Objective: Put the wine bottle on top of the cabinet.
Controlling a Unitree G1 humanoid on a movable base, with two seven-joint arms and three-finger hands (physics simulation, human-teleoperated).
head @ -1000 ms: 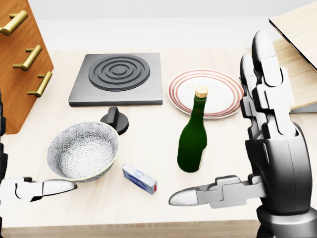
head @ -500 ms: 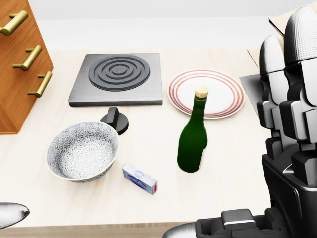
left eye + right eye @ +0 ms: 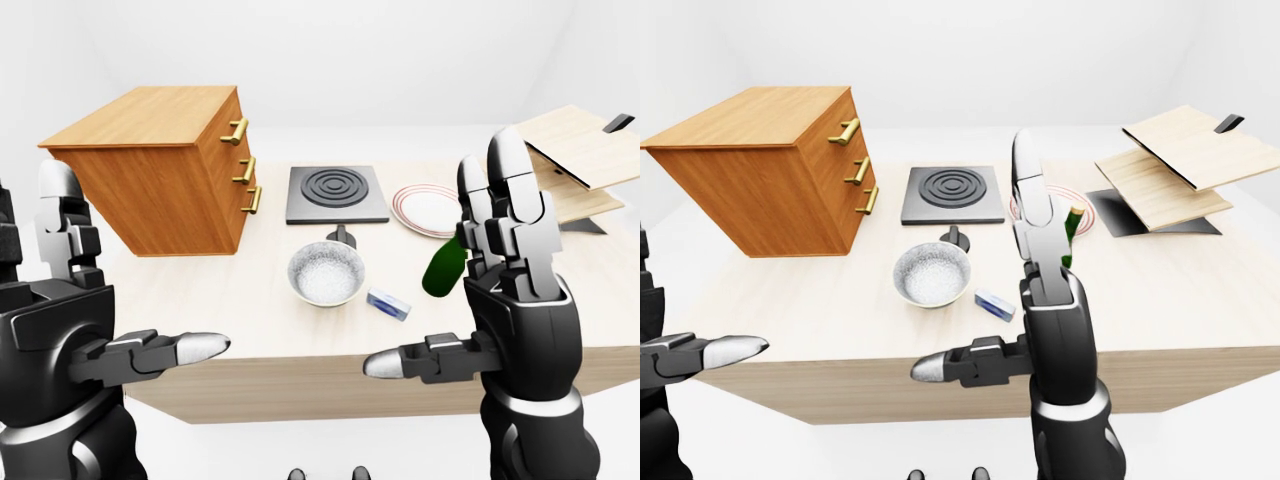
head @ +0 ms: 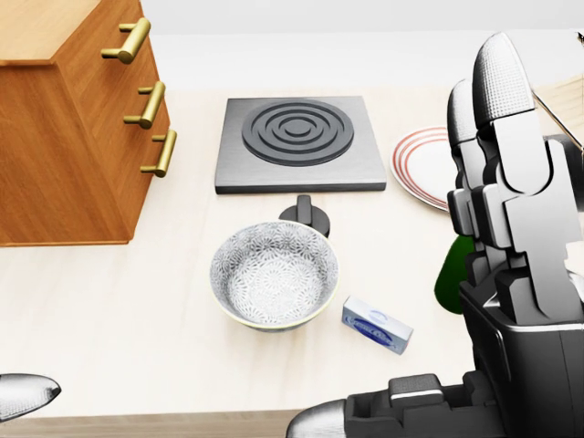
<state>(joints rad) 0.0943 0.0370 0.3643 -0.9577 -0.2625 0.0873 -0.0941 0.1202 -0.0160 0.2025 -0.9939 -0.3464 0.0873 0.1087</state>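
Quick headcount of what's sitting on the pale wooden surface (image 3: 250, 320): 1 wine bottle, 1 cabinet, 1 hotplate, 1 bowl, 1 plate, 1 little box and 1 black knob.

The wine bottle (image 3: 443, 268) is dark green with a cork top, standing on the surface just in front of the red-ringed plate (image 3: 425, 209), over on the right side of the left-eye view. In the head view you only get a sliver of green because the robot's right hand (image 3: 500, 300) is parked right in front of it. That hand is spread wide, fingers pointing up and thumb sticking out to the left, gripping nothing. Can't tell from these angles whether it's touching the bottle or just near it.

The left hand (image 3: 70, 310) is held up at the left edge of the left-eye view, also released, fingers up and thumb out toward the middle, well apart from everything on the surface.

The cabinet (image 3: 160, 165) is the wooden block at the left end of the surface, with 3 brass handles down its drawer face. Its top is flat.

The square grey hotplate (image 4: 299, 141) with ring grooves sits near the top middle of the head view, the black knob (image 4: 306, 214) just below it, and the patterned bowl (image 4: 274, 276) right under that. The small blue and white box (image 4: 376, 325) lies just right of the bowl.

Off to the right there are 2 slanted wooden boards (image 3: 1185, 160) on a dark base.
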